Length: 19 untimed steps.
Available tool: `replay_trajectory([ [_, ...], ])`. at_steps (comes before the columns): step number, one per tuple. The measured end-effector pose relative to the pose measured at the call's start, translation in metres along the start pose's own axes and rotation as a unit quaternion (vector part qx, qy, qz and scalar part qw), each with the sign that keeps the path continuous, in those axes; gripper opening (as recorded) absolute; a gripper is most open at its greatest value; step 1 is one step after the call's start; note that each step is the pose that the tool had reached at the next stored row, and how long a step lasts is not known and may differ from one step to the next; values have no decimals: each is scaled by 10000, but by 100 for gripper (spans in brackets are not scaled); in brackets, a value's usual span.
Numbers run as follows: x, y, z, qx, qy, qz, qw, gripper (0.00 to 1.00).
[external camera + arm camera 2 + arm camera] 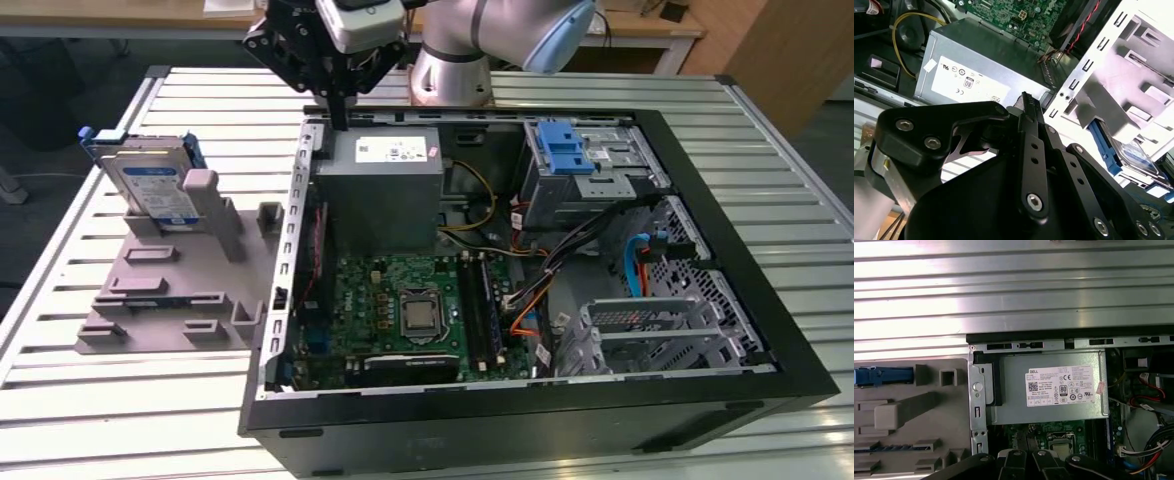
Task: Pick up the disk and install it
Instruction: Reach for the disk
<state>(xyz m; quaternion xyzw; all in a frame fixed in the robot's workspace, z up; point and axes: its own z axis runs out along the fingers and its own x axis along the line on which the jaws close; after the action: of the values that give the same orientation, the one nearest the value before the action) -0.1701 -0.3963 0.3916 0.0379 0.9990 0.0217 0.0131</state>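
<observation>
The disk (150,185), a silver drive with a white-and-blue label in a blue carrier, stands on edge in the grey holder (174,290) at the exterior view's left, outside the computer case. Its blue frame also shows in the second wrist view (1136,155) and the first wrist view (881,376). My gripper (340,112) hangs over the case's rear corner by the power supply, to the right of the disk and apart from it. Its black fingers (1025,97) are pressed together with nothing between them.
The open black computer case (747,250) lies on a slatted metal table (80,400). Inside are the grey power supply (387,190), the motherboard (414,310), loose cables and a metal drive cage with a blue latch bracket (567,150).
</observation>
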Motion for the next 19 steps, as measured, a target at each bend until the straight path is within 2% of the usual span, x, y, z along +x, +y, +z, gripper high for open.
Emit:
replay_trajectory([
  [19, 124, 2, 3, 0, 0, 0, 10000, 11],
])
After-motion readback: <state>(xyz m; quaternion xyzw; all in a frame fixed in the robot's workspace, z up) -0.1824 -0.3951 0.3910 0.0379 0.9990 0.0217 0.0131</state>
